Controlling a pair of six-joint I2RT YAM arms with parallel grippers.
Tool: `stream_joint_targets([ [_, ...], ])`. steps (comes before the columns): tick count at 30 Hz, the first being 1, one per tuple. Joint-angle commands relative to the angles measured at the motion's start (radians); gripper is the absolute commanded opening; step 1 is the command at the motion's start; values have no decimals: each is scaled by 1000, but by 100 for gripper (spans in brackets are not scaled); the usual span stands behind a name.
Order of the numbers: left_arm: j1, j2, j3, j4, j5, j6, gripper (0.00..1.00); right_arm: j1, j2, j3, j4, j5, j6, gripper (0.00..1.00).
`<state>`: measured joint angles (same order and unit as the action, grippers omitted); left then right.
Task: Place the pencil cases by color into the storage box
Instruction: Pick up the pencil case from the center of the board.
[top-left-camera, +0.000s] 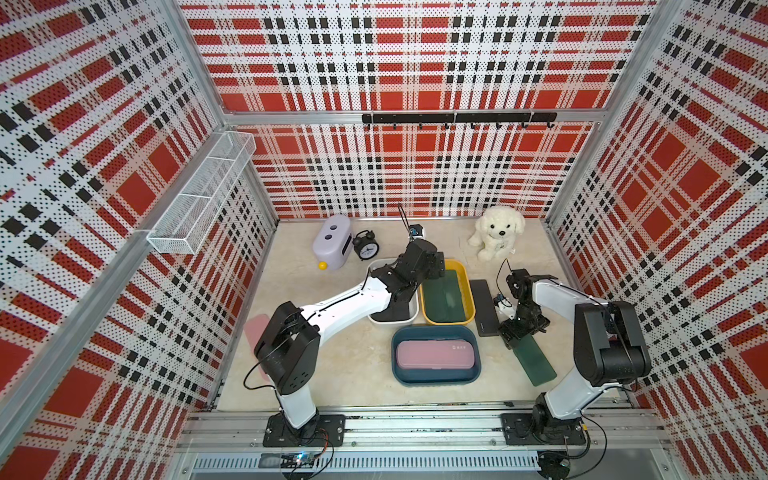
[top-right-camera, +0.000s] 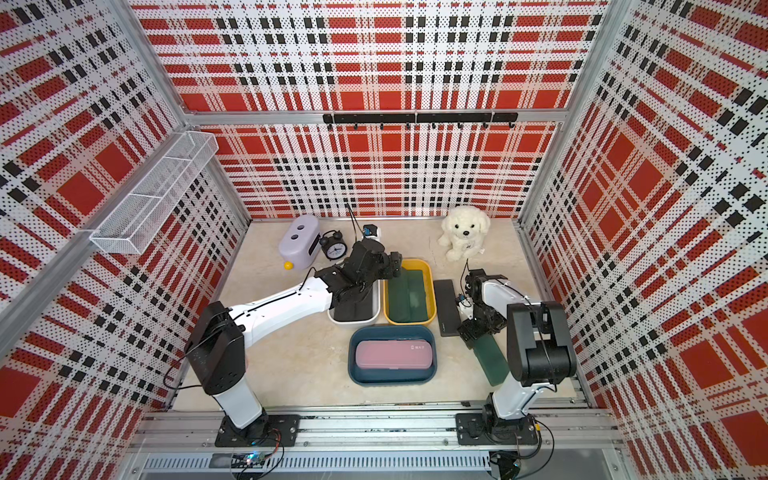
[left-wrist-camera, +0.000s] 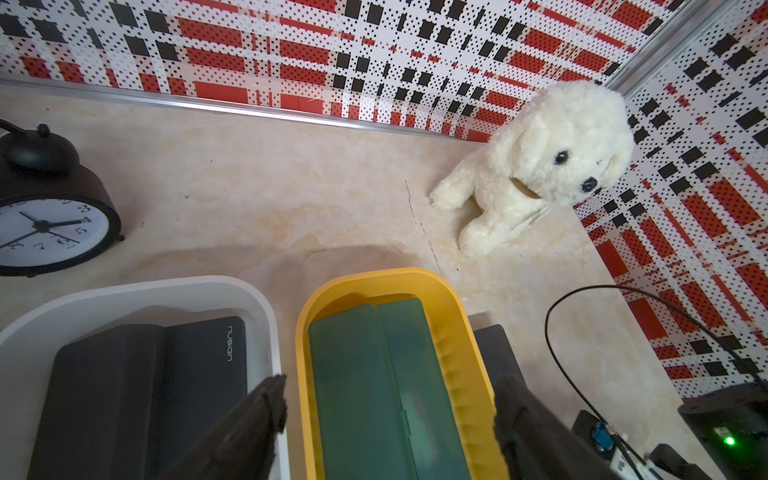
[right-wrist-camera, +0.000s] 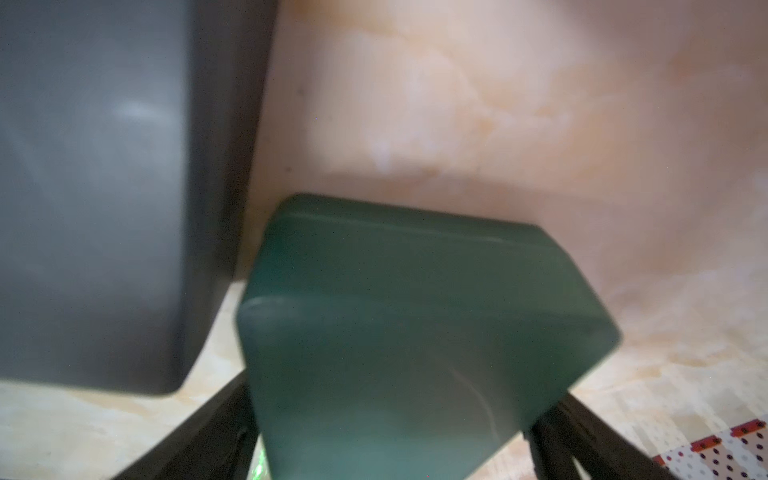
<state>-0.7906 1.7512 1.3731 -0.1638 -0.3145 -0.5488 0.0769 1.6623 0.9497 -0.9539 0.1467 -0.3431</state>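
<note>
As seen in both top views, three bins grouped mid-surface: white bin (top-left-camera: 392, 321) and yellow bin (top-left-camera: 470, 299) side by side, blue bin (top-left-camera: 434, 379) just in front of them toward the front edge. Flat inside the blue bin, a pink case (top-left-camera: 434, 354). Inside the yellow bin, a green pair (top-left-camera: 446, 299). Poised above the seam between white and yellow bins, left end effector (top-left-camera: 430, 268). Between yellow bin and right edge, flat on the surface, a loose black case (top-left-camera: 484, 307). Just beside it, angled toward the front right corner, a loose green case (top-left-camera: 536, 361), its back end under the right end effector (top-left-camera: 512, 337). Near the left edge, half hidden by the left arm, a second pink case (top-left-camera: 252, 332). Along the back edge: lilac box (top-left-camera: 332, 241), alarm clock (top-left-camera: 365, 246), plush dog (top-left-camera: 496, 232).

Left wrist view: fingers (left-wrist-camera: 257, 424) spread apart, released, nothing held between them. Below, green pair side by side in the yellow bin, and black pair (left-wrist-camera: 145, 395) overlapped in the white bin.

Right wrist view: fingers (right-wrist-camera: 208, 432) set wide astride the loose green case, one at each long edge. Clamped or merely flanking, cannot tell. Loose black case close alongside, a sliver of surface showing between.
</note>
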Motion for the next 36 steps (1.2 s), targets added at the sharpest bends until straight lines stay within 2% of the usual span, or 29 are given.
stream_joint_targets([
  [1,7,-22,-5,18,-5,3,82,4,11,-5,17,18,16,98],
  [8,8,-22,-7,18,-6,5,83,6,30,1,21,21,22,92],
  [14,10,-29,-20,21,-12,6,83,5,23,10,23,23,23,80],
  [24,10,-52,-45,47,-14,12,83,4,-26,49,7,53,15,71],
  [36,19,-91,-83,73,-20,27,83,6,-79,128,-55,64,-6,70],
])
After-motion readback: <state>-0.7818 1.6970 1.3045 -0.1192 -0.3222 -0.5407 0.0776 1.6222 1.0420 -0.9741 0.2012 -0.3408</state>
